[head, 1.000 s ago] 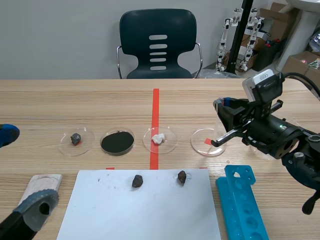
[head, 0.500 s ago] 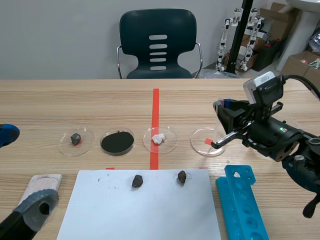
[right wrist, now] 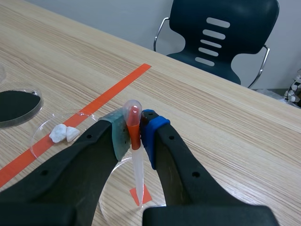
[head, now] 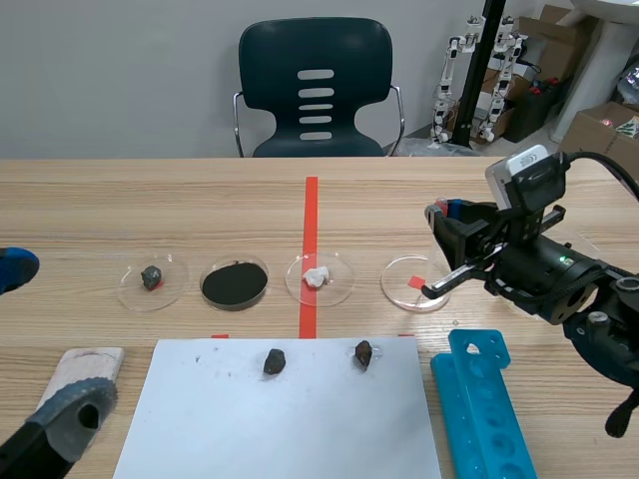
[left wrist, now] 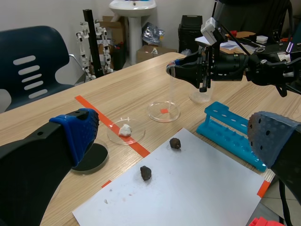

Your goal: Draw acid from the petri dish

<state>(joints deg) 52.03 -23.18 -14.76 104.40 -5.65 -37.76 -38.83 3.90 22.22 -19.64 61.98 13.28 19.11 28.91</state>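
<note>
A long pale wooden table (head: 200, 200) carries everything, and a dark green plastic chair (head: 316, 85) stands behind it, beyond the clear round petri dish with a red square under it (head: 399, 286). A white paper sheet (head: 280, 419) lies nearer the robot than that dish, with a blue plastic tube rack (head: 484, 409) just beside the sheet, also on the dish's near side. The right gripper (right wrist: 136, 132) hangs over the dish, its pads pressed together on a clear plastic pipette with a red-tinted bulb (right wrist: 137, 165). The pipette stands upright, tip pointing down at the red square; whether it touches the dish cannot be told. The left gripper (left wrist: 171, 127) sits far from the dish, fingers spread wide and holding nothing. In a row with the dish stand three more: one with white lumps (head: 319, 277), one with black powder (head: 235, 283), and one with a dark stone (head: 152, 277). Two small dark rocks (head: 275, 361) rest on the sheet.
</note>
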